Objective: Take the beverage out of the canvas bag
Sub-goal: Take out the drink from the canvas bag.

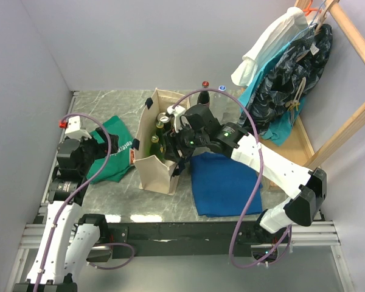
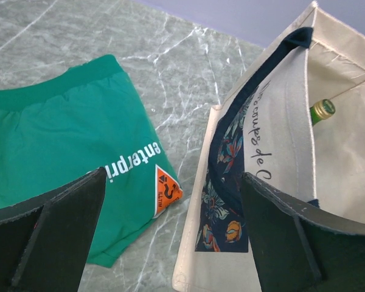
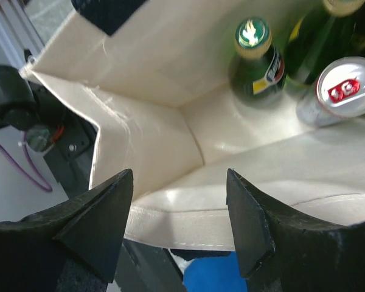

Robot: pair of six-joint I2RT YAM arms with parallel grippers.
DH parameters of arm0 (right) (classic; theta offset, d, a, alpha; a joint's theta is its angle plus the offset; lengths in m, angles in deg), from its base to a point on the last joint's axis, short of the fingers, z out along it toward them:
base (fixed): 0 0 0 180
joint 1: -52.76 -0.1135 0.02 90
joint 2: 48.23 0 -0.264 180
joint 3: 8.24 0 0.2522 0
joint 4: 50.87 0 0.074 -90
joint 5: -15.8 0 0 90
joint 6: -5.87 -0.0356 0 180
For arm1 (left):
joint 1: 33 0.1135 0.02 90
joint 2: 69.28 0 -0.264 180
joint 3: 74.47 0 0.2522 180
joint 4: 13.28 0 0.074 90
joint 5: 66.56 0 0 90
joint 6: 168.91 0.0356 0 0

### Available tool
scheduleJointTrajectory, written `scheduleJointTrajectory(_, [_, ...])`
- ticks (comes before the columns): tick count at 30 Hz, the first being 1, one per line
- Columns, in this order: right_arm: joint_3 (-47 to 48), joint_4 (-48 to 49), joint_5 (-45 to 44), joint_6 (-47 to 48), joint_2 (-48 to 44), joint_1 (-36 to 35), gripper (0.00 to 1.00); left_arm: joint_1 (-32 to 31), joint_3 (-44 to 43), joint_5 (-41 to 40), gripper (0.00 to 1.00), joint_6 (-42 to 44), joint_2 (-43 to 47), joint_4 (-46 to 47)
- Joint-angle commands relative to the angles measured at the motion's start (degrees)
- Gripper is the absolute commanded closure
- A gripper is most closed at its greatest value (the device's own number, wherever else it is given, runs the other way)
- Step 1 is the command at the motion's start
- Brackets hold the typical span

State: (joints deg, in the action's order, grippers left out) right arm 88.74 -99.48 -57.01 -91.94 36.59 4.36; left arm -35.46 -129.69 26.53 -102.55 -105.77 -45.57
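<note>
We hold our right claw point(image 3: 179, 182), jaws parted, over the bag's point(image 3: 146, 79) rim, nearer than the wide-open left claw point(image 2: 173, 176) outside it to the bottle point(image 3: 253, 55), which stands upright inside, cap up, ahead and below, beside a can point(image 3: 344, 88)

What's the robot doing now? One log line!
left tool: open, beside bag | right tool: open, over bag rim | bottles, can: inside bag

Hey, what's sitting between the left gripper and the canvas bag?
The green cloth with white lettering, lying on the marble table. The top view shows it between the left gripper and the canvas bag.
</note>
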Motion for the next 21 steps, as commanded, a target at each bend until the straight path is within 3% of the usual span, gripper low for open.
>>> scheduleJointTrajectory(1, [-0.25,-2.77,0.30,1.49,-0.61,-0.55,0.30,0.09,-1.00,-0.89,0.04,0.17,-1.04,0.86])
scheduleJointTrajectory(11, [-2.19,-0.05,-2.67,1.66,-3.34,-1.34,0.27,0.09,-1.18,-0.46,0.04,0.26,-2.27,0.86])
scheduleJointTrajectory(21, [7.98,2.69,-14.02,2.45,1.83,-1.26,0.22,0.00,-0.39,-5.72,0.04,-0.44,-0.96,0.25])
